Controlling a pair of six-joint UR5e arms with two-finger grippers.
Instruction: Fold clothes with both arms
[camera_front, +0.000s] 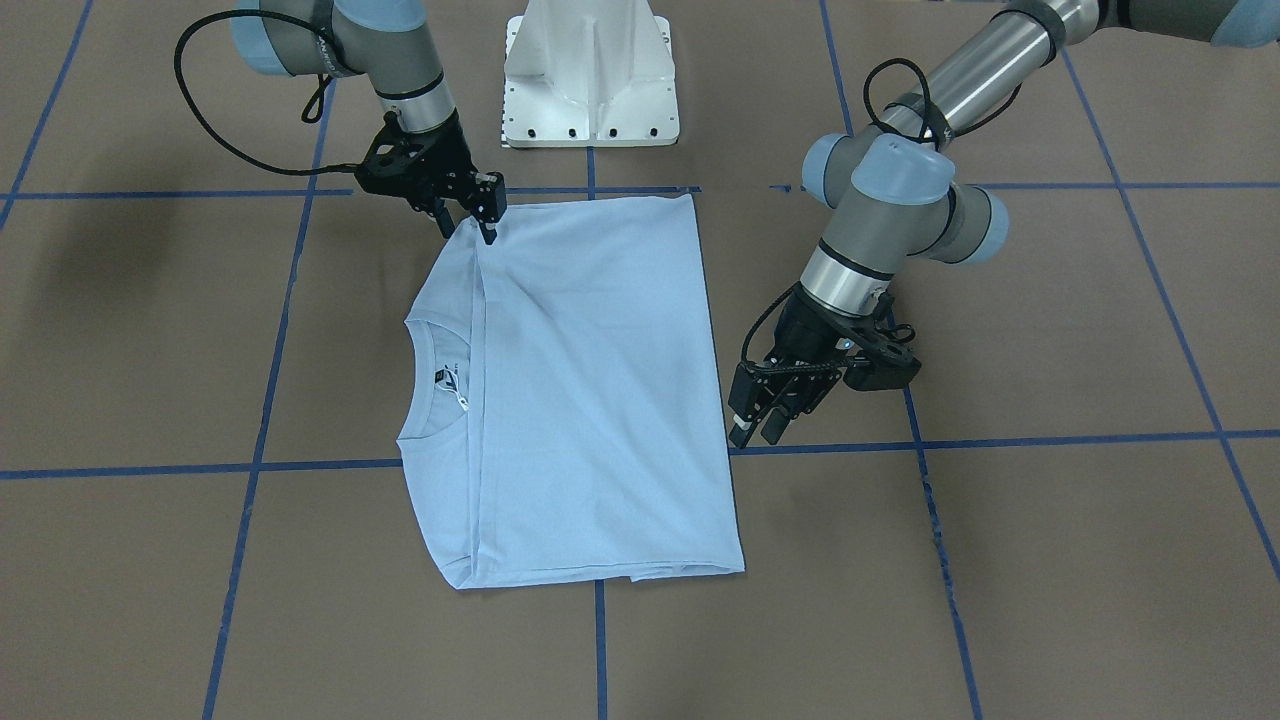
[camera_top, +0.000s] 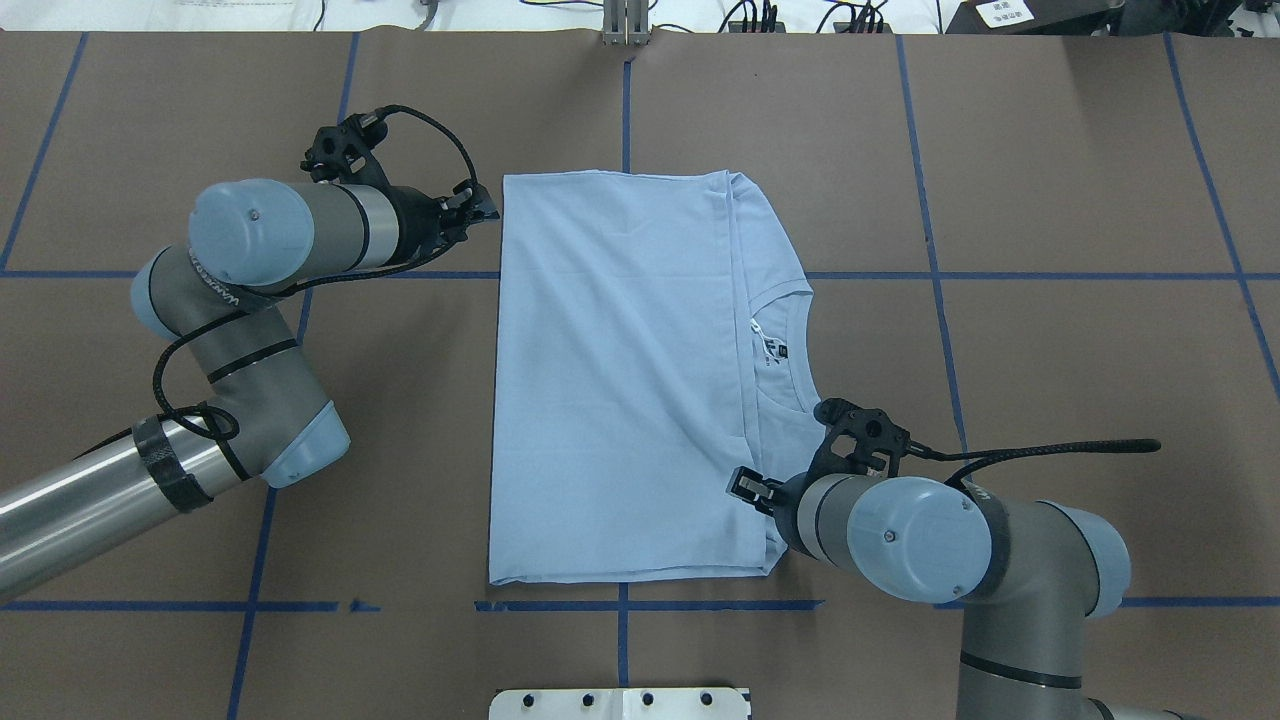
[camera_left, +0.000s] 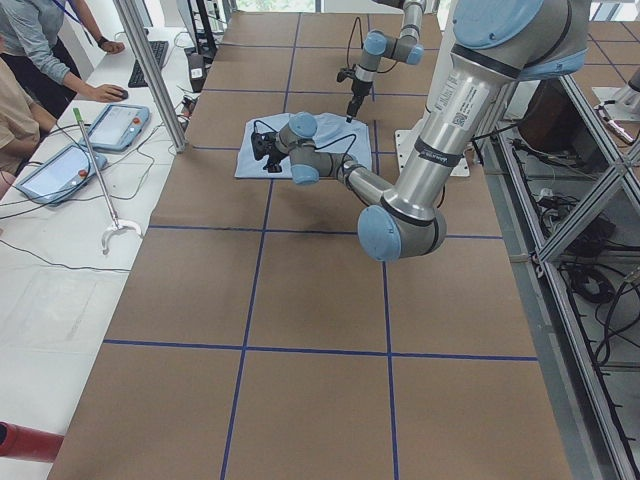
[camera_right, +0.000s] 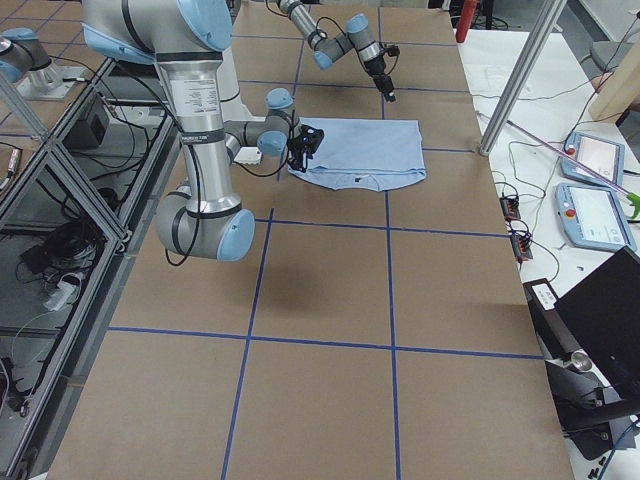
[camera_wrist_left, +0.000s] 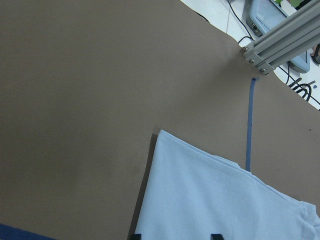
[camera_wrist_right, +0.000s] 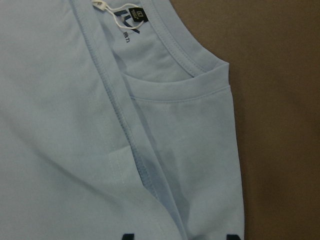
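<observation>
We see the light blue T-shirt (camera_top: 620, 380) lying folded flat on the brown table (camera_top: 1050, 350), with its collar (camera_wrist_right: 180, 92) toward the robot's right. The right gripper (camera_front: 467, 234) has its jaws parted and holds nothing, its tips low over the shirt's shoulder corner beside the collar; we cannot tell whether they touch the cloth. The left gripper (camera_front: 754, 440), likewise parted and empty, hangs just beside the shirt's opposite edge.

The T-shirt (camera_front: 600, 380) is soft, matt knit cloth with stitched hems. The surface (camera_front: 1050, 550) looks like matt brown paper crossed by smooth blue tape (camera_front: 330, 465). The left arm (camera_front: 985, 65) and right arm (camera_front: 400, 50) show satin grey metal tubes, smooth pale blue caps and matt black jaws. The base (camera_front: 590, 80) is smooth white.
</observation>
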